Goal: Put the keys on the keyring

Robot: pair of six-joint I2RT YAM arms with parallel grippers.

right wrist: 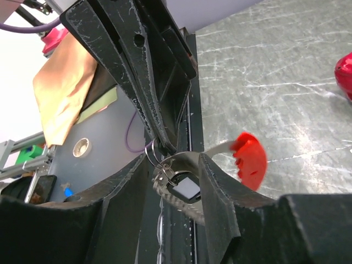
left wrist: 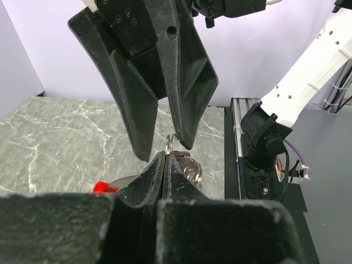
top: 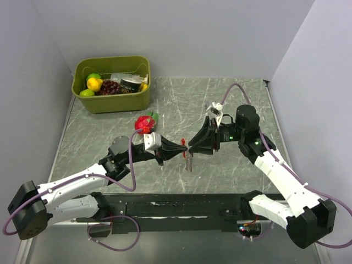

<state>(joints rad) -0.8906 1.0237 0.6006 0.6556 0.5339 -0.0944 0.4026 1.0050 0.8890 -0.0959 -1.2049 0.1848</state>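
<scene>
The handover looks to be in hand: at mid-frame of the top view both arms meet in the air above the desk (top: 231, 99), and the keyring (right wrist: 223, 147) hangs between them, off the surface. The left fingers (left wrist: 149, 179) are pressed together, pinching the thin wire loop at the keyring's end. The right fingers (left wrist: 132, 99) come in from the top of the left wrist view and stand spread to either side of that loop. I see them open, though I cannot tell whether a pad brushes the metal. A flat silvery piece, probably a key (right wrist: 182, 188), sits just beside the loop, low in the right wrist view; I cannot tell whether it is already threaded. The next move, I judge, asks the right fingers to close on the keyring and take it over as the left pinch lets go, with fine aim and light force, since the loop could twist out. The top view alone gives the layout: the strawberry toy (top: 145, 123) and green bin (top: 118, 103) lie toward the upper left, apart from the work, but the keyring is a mere red speck there. The left wrist view shows the pinch itself. The right wrist view shows the red fob (right wrist: 250, 160) whole at centre right, and the key's face.
</scene>
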